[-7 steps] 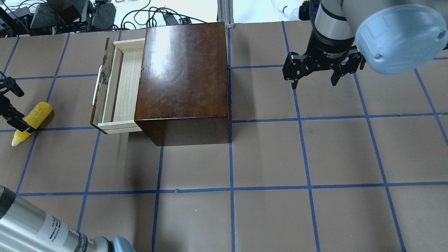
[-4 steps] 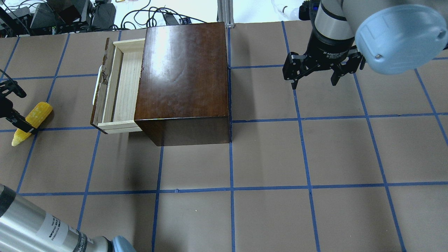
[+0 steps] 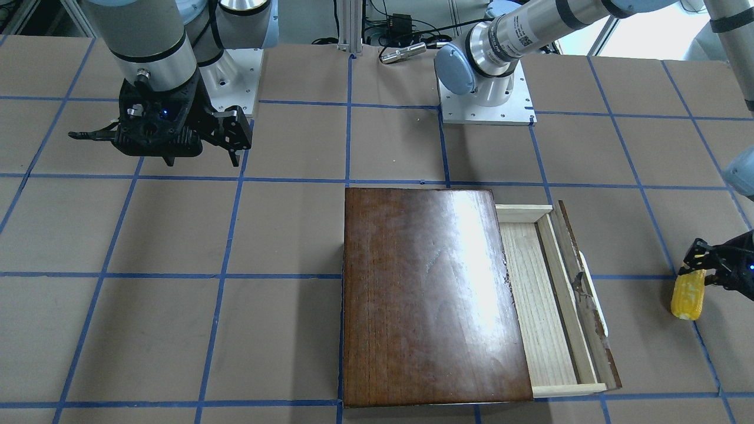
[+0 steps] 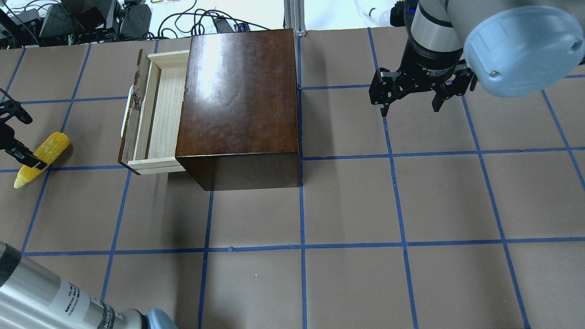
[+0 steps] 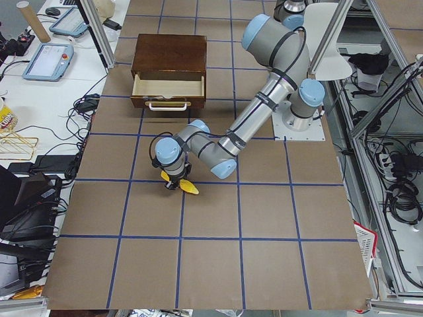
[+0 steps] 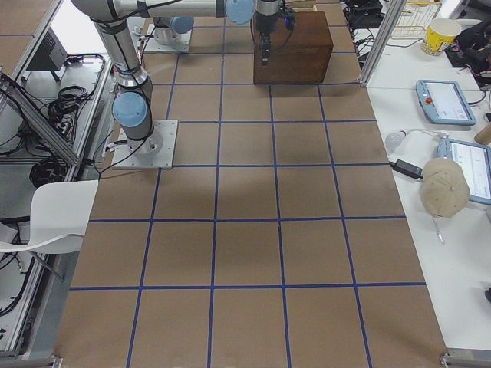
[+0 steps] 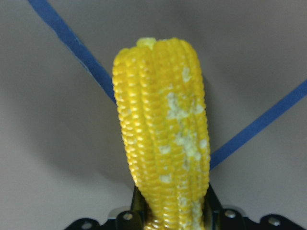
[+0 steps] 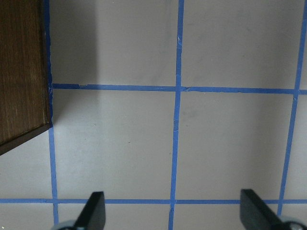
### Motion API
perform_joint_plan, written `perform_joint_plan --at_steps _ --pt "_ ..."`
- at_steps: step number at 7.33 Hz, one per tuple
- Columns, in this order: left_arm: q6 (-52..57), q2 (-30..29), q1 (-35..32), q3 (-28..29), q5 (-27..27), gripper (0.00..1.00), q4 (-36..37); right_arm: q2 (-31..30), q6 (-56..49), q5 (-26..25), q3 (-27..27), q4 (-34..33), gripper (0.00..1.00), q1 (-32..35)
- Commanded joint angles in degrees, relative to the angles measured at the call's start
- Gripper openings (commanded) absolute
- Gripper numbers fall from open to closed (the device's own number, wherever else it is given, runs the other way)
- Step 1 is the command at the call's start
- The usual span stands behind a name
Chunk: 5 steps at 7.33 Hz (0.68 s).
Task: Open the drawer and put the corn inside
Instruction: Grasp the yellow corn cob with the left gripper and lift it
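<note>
Overhead view. A glossy dark-brown wooden box occupies the upper centre-left and bars any low pass there. A shallow pale-wood drawer stands pulled out of the box's left side. Its floor is open from above, and its inner part is roofed by the box top. The drawer's dark front panel with white bar handle forms a raised edge on the left. Between that handle and the bright yellow corn cob, clamped in the left gripper at the left edge, the brown paper-covered table lies open. The left arm's silver forearm fills the lower-left corner. The right gripper, jaws spread, hangs at upper right, well apart from the box.
</note>
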Motion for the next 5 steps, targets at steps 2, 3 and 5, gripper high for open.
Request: perform_joint_plan --at_steps 2,3,5 --pt "0.3 4.1 -1.6 1.3 0.4 0.00 -1.2 0.0 0.0 0.0 0.0 0.0 1.00 0.0" --pt "-0.2 7.5 -2.8 1.8 0.4 0.00 -4.4 0.0 0.0 0.0 0.0 0.0 1.00 0.0" --pt "-6.1 14.0 -6.5 2.7 0.4 0.00 -11.0 0.0 0.0 0.0 0.0 0.0 1.00 0.0"
